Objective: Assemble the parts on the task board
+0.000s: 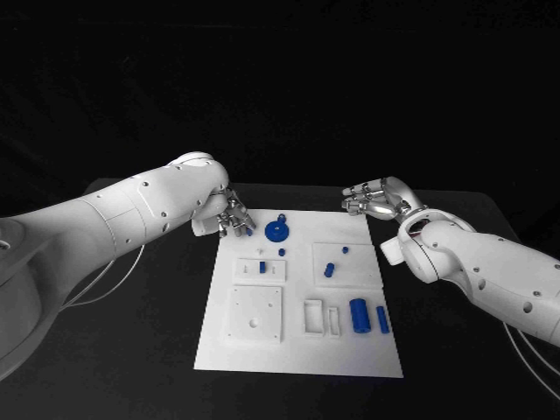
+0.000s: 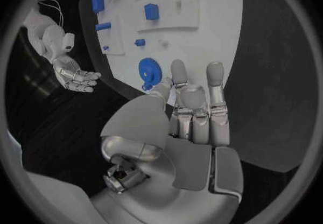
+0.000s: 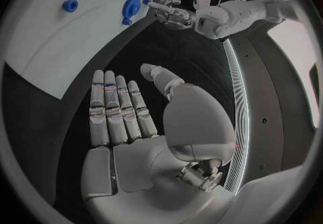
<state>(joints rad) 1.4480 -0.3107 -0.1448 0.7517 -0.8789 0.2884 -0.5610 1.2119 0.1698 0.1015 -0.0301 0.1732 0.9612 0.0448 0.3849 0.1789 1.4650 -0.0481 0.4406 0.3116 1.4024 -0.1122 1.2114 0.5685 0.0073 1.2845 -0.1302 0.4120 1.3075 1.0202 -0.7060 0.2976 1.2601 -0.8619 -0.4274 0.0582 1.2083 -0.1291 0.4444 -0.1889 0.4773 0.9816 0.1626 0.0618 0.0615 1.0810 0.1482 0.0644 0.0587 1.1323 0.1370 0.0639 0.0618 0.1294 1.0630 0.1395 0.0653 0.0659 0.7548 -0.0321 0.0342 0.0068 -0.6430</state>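
The white task board [image 1: 299, 346] lies in the middle of the black table. A round blue disc [image 1: 277, 231] sits near its far edge, small blue pegs [image 1: 329, 270] stand in raised white blocks mid-board, and a blue cylinder [image 1: 359, 316] and a blue bar [image 1: 382, 318] lie at its near right. My left hand [image 1: 231, 215] hovers at the board's far left corner. Its fingers [image 2: 195, 111] are partly bent and hold nothing, with the thumb close to the disc [image 2: 149, 70]. My right hand [image 1: 374, 199] hangs beyond the far right corner, palm flat and empty [image 3: 124, 116].
Square and rectangular white blocks [image 1: 256, 311] rise from the board's near half. Black table [image 1: 457, 350] surrounds the board on all sides. In the right wrist view the left hand [image 3: 171, 14] reaches toward the disc [image 3: 131, 6].
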